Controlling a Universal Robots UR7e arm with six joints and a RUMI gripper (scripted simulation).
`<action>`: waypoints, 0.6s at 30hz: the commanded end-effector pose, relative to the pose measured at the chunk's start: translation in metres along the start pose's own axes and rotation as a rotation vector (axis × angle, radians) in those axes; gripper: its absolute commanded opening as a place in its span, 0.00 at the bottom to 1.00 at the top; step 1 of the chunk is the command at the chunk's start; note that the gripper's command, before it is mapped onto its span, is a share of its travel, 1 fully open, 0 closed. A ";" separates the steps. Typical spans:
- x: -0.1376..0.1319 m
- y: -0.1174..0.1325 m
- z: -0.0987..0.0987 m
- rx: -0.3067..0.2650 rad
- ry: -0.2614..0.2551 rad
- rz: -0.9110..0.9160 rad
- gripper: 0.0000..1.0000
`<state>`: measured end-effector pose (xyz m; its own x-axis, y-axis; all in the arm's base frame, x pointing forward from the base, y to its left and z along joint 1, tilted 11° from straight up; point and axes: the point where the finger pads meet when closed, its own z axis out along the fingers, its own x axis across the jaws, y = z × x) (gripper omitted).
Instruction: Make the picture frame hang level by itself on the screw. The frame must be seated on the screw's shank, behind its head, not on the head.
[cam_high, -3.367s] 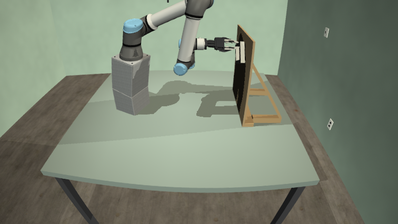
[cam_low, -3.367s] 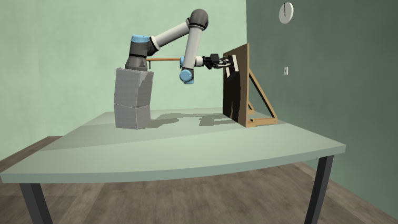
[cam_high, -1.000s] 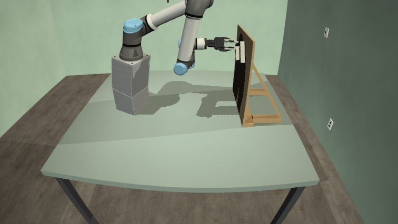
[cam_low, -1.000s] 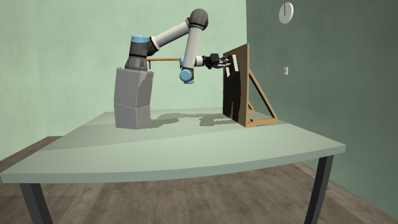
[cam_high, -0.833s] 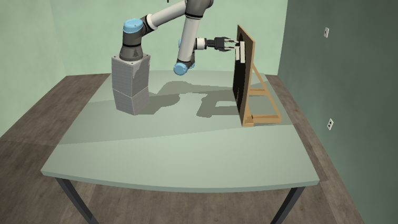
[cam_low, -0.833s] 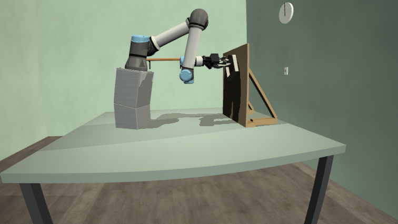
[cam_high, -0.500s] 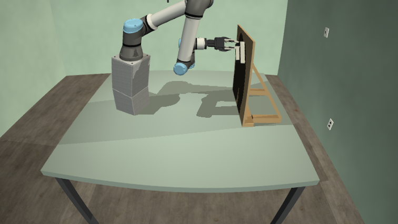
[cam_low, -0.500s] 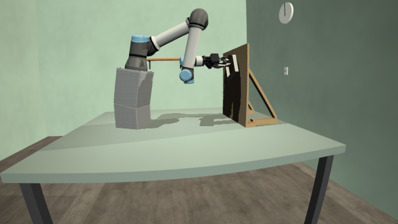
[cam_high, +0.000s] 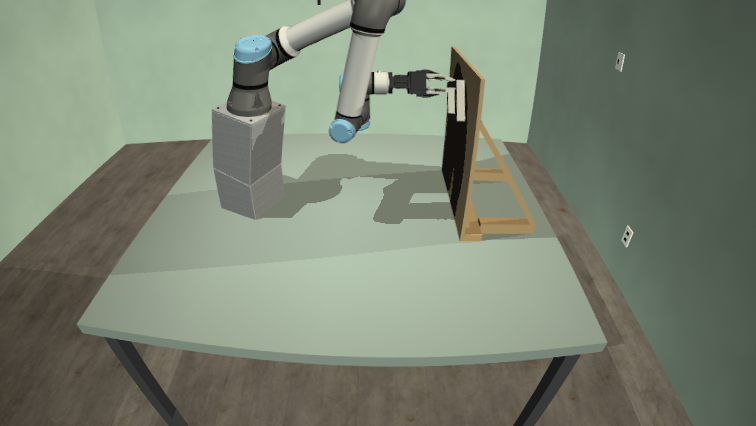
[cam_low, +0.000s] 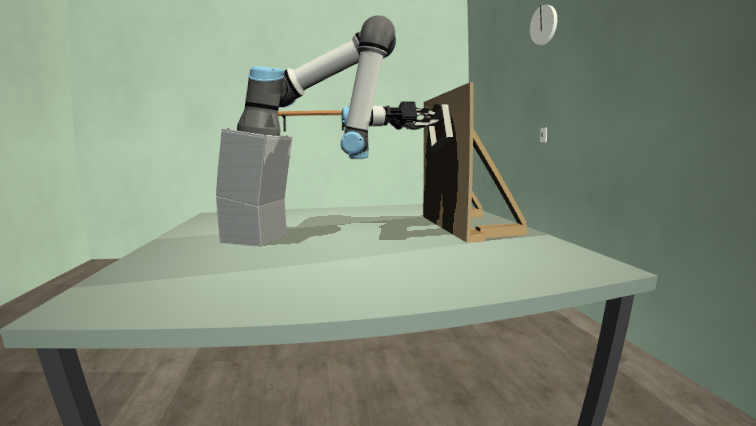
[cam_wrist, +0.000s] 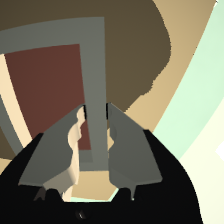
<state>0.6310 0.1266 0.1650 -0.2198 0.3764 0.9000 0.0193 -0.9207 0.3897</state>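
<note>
There was one arm, one pincer, one picture frame and one wooden board on its stand, near the far right corner of the surface. The pincer was pinching one side bar of the picture frame between its two fingers. The frame was high up against the dark face of the board, close to its top edge. Its long axis ran up and down, a little tilted, and its flat side faced the arm. The screw could not be seen.
</note>
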 end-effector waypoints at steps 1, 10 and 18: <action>0.001 0.001 0.000 -0.001 0.001 0.017 0.00; 0.002 0.003 0.000 -0.002 0.001 0.050 0.00; 0.002 0.006 0.000 -0.003 0.001 0.090 0.00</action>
<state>0.6308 0.1226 0.1679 -0.2178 0.3065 0.9266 0.0335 -0.9465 0.3209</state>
